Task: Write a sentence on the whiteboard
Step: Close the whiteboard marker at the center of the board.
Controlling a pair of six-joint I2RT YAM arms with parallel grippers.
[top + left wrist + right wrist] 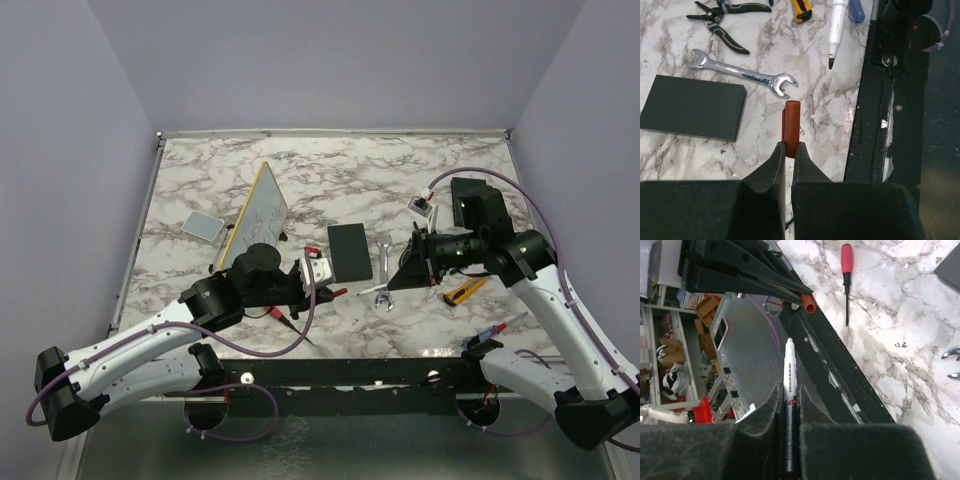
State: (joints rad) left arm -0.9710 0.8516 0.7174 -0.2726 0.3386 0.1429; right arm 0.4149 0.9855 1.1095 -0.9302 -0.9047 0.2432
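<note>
The left end effector is clamped on the base of a red cap, which sticks out past its fingertips with the open mouth facing away. The cap hangs above the near edge of the surface, just short of a wrench and a black slab.

The right end effector is closed around a marker – white barrel, bare tip – aimed at the cap across a short gap. The 2 are not touching. A red-handled screwdriver lies on the marble by the near edge.

The whiteboard stands tilted on its lower edge at the left-far part of the surface, behind the left wrist and apart from both arms. The sentence shows only as faint marks – too small to read.
</note>
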